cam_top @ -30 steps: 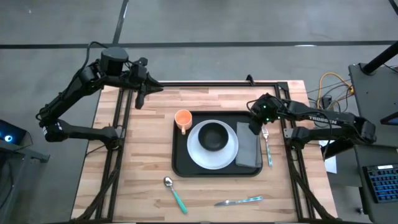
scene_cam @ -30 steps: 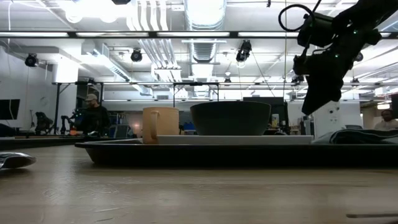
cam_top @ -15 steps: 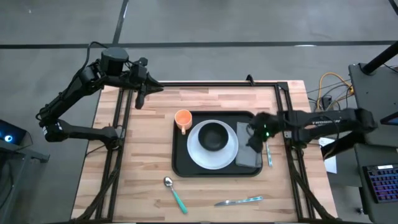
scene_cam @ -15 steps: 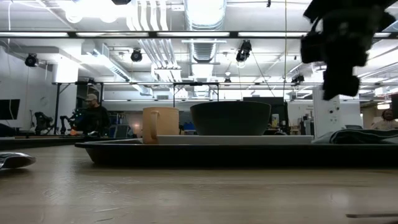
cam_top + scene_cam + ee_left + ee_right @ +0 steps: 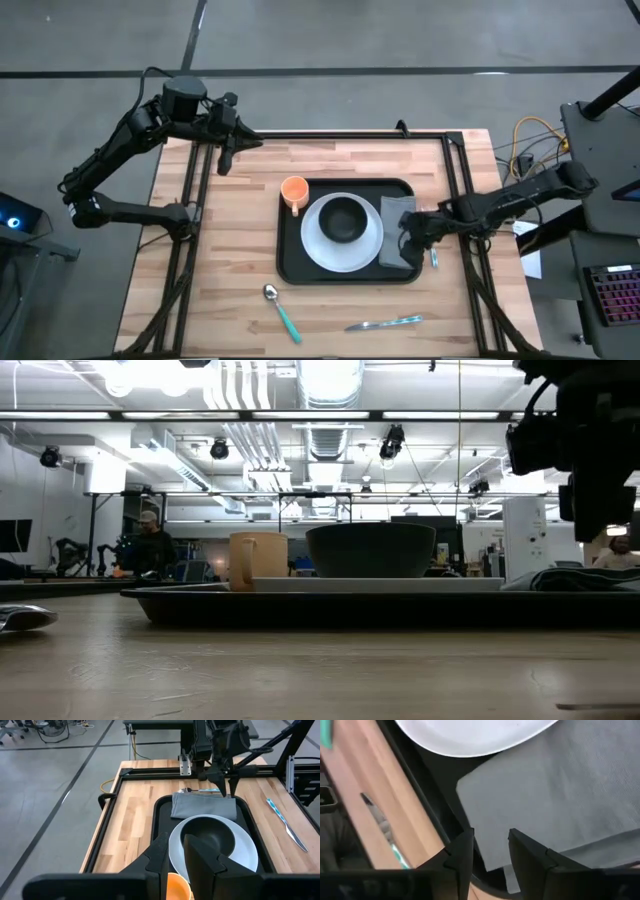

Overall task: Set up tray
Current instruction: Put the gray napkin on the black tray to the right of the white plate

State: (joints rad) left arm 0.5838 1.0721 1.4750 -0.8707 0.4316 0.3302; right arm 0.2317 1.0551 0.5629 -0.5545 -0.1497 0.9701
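Note:
The black tray [image 5: 290,262] lies mid-table. It carries a white plate [image 5: 318,250] with a black bowl [image 5: 343,218] on it, an orange cup [image 5: 294,190] at the far left corner and a grey folded napkin [image 5: 392,255] along the right side. My right gripper [image 5: 410,235] hovers open above the napkin's [image 5: 540,795] right part, near the tray's rim, fingers a little apart [image 5: 491,852]. A teal-handled fork [image 5: 433,256] lies on the wood just right of the tray. My left gripper [image 5: 224,165] waits slightly open at the table's far left corner.
A teal-handled spoon [image 5: 280,308] and a knife [image 5: 385,323] lie on the wood near the table's near edge. A black frame rail [image 5: 350,134] runs round the tabletop. Bare wood lies left of the tray. A person [image 5: 150,545] sits far behind the table.
My right gripper has moved from the tray's far right corner toward the near edge along the tray's right side, and now stands over the napkin. The tray, plate, bowl, cup and cutlery have stayed where they were.

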